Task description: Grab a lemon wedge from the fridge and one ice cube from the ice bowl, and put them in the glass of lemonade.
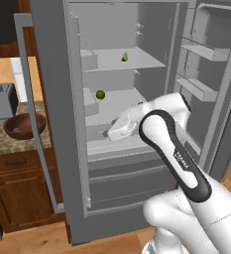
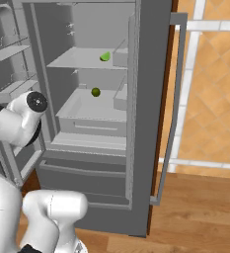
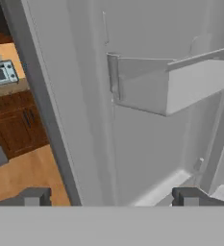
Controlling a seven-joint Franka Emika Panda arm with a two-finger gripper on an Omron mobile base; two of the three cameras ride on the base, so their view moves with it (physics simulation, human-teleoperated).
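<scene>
Grey steel surrounds us: the fridge stands with both upper doors swung wide, its shelves bare but for two small things. On the upper shelf we see the lemon wedge, green, lying near the middle. One shelf down sits a round green fruit, apart from the wedge and lower to the left in the left base view. Our arm reaches toward the lower part of the open compartment. In the hand view the fingers stand spread wide with nothing between them, facing a door bin on the inner side of a fridge door. To the left of the fridge, the ice bowl rests on the bench just in front of a grey toaster.
</scene>
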